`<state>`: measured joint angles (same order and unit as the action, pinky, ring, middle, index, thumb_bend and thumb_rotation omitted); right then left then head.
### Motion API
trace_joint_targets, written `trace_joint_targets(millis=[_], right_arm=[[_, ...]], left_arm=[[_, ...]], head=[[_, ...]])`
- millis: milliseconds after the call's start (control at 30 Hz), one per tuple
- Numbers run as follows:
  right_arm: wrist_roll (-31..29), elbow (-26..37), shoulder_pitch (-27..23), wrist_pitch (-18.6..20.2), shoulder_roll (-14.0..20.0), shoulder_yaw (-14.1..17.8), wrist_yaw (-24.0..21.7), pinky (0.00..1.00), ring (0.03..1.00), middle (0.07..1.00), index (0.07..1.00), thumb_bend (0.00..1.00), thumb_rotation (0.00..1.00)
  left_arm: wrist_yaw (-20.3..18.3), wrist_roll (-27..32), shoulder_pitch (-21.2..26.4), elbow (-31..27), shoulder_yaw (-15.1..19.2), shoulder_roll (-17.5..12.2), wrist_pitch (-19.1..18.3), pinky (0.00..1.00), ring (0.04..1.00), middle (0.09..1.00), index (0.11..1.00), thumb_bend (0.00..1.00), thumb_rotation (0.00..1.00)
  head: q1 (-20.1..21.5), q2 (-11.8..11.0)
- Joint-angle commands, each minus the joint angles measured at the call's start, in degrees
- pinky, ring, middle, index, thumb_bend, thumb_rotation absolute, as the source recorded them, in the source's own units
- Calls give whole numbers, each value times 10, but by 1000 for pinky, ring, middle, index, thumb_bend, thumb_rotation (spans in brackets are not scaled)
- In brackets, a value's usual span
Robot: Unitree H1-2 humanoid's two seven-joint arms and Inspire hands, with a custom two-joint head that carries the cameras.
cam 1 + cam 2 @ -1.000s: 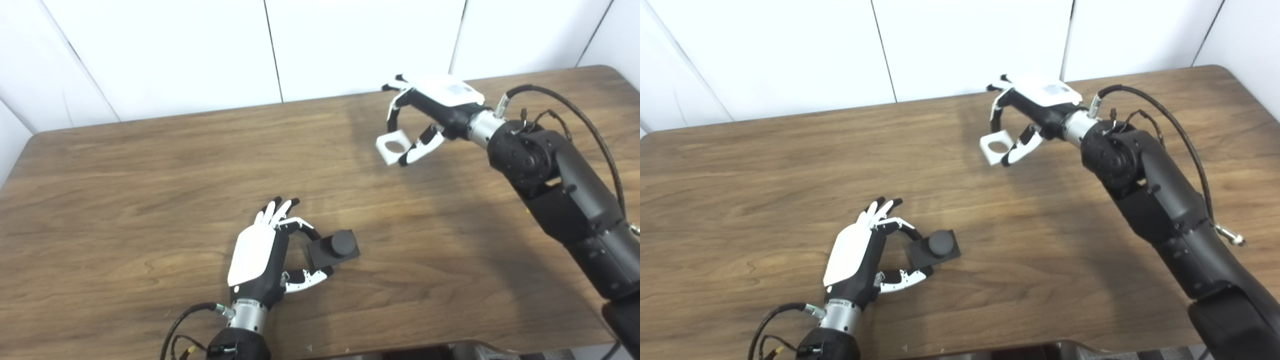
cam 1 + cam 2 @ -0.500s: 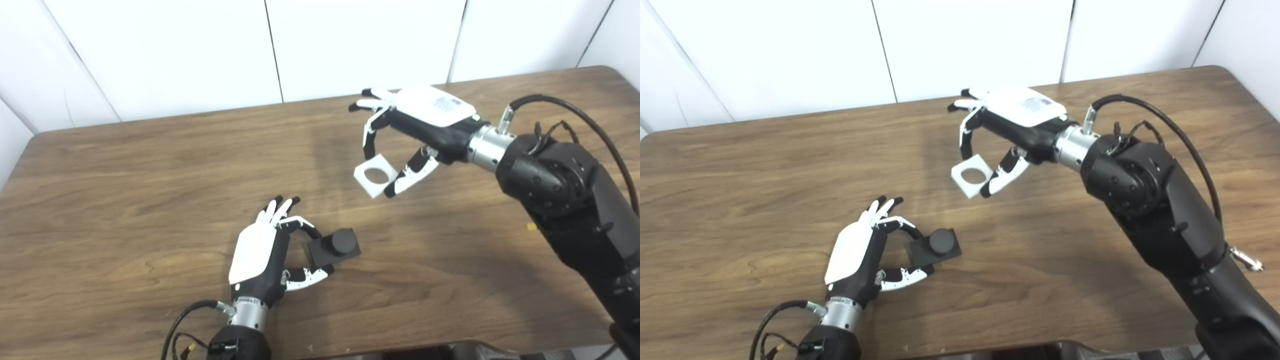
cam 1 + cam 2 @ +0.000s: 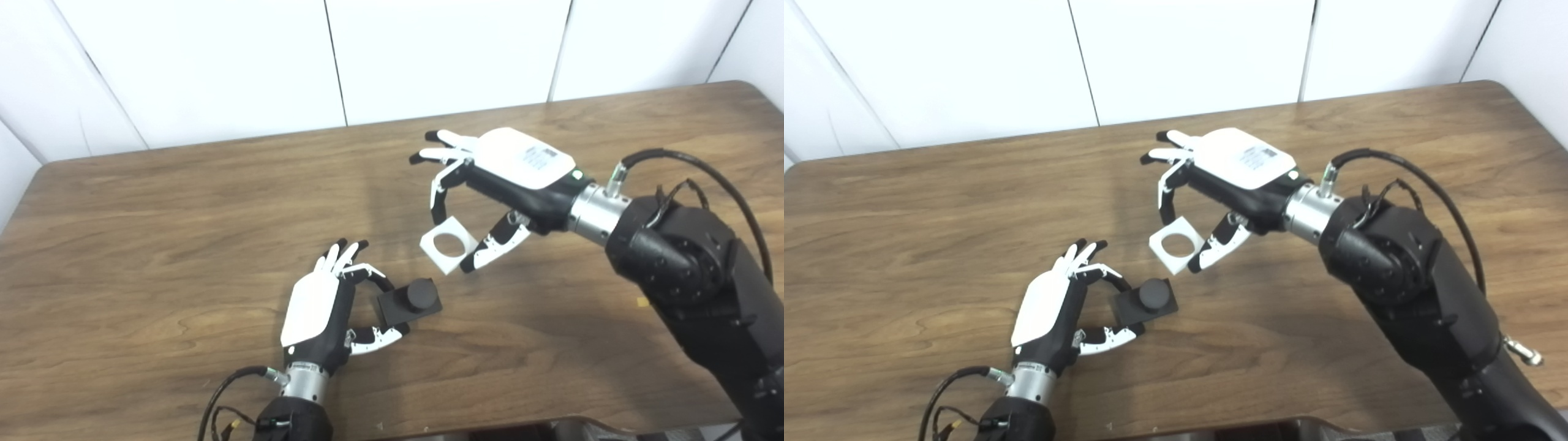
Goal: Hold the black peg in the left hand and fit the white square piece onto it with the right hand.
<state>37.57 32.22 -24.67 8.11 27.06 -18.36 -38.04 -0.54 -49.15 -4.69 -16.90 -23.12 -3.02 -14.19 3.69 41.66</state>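
The black peg, a round stub on a square black base, sits low over the wooden table near its front middle. My left hand is shut on the base, pinching its left edge between a finger and the thumb. My right hand is shut on the white square piece, which has a round hole. It holds the piece flat in the air, up and to the right of the peg, a short gap away. In the right eye view the piece and the peg stand the same way.
White wall panels run behind the table's far edge. My right forearm with its black cable crosses the right side of the table. A small yellow speck lies on the wood by that arm.
My right hand has carried the white square piece down and to the left, from the far right of the table toward the peg. My left hand and the peg have stayed still.
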Motion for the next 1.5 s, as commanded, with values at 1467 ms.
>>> trace_joint_targets(millis=[1467], right_arm=[[50,-14,43,-67,-60,-26,13,959,1000,924,491,525,144]], left_arm=[[-16,-22,2,-29,6,6,-3,1000,1000,933,492,488,90]], head=[[-8,-5]])
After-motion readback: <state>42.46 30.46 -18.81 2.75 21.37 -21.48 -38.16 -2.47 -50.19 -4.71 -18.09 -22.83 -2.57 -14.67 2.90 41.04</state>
